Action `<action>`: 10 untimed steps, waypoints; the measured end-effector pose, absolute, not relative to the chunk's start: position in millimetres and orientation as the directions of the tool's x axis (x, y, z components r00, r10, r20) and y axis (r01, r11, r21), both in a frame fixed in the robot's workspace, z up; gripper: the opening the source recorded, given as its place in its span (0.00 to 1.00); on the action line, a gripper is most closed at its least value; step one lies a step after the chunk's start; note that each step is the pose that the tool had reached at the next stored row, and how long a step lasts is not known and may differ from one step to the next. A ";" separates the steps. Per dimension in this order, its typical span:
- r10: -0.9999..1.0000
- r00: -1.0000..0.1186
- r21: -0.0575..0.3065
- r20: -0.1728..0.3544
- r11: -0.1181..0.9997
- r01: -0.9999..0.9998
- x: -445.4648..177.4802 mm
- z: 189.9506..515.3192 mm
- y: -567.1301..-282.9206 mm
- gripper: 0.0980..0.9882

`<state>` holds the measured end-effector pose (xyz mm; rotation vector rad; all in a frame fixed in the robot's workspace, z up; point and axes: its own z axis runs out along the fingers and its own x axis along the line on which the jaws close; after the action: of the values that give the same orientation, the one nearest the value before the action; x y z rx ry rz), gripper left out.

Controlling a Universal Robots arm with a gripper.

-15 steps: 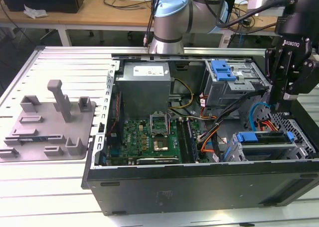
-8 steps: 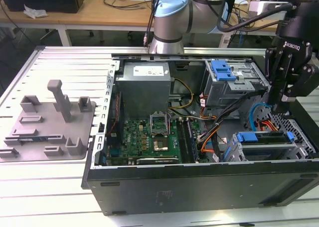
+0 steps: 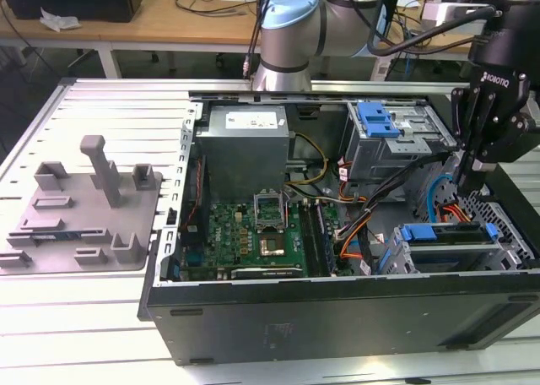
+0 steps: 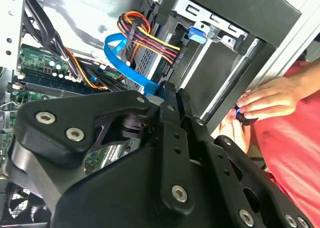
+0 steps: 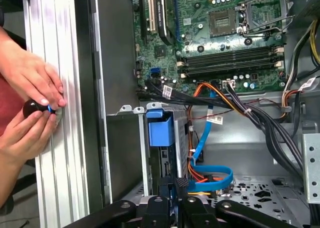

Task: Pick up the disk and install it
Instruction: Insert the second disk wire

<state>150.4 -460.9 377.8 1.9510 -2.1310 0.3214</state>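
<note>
The end effector [image 3: 469, 176] hung inside the open computer case [image 3: 337, 313], at the exterior view's right, its black fingers pressed together with nothing between them; in both wrist views the fingertips met in a narrow closed line. It grasped nothing.

The disk [image 3: 447, 233] already sat in the lower drive cage [image 3: 506, 254] near the case's front corner, its blue carrier edge showing along the top of the cage. In the exterior view it lay just below the fingertips and slightly toward the exterior view's left, with its long axis running roughly left to right across that view, parallel to the case's near wall. In the first wrist view the blue carrier [image 5: 160, 128] stood just ahead of the closed fingers, with the blue data cable [image 5: 210, 180] curling beside it. Whether the fingertips touched the carrier could not be told.

Judging from this, the disk looked seated or nearly seated rather than waiting to be picked up.

A person's hands [image 5: 30, 103] rested on the bench [image 3: 84, 317] rail beside the case, holding a small dark object, well apart from the end effector.
</note>
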 end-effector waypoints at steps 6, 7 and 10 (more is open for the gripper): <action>-0.944 -0.091 -0.004 0.317 0.095 -0.995 150.4 377.8 -460.9 0.15; -0.943 -0.098 -0.003 0.317 0.102 -0.995 151.2 377.8 -461.0 0.15; -0.943 -0.099 0.005 0.318 0.106 -0.994 158.4 377.8 -460.9 0.15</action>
<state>158.4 -460.9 377.8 1.9278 -2.1420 0.3082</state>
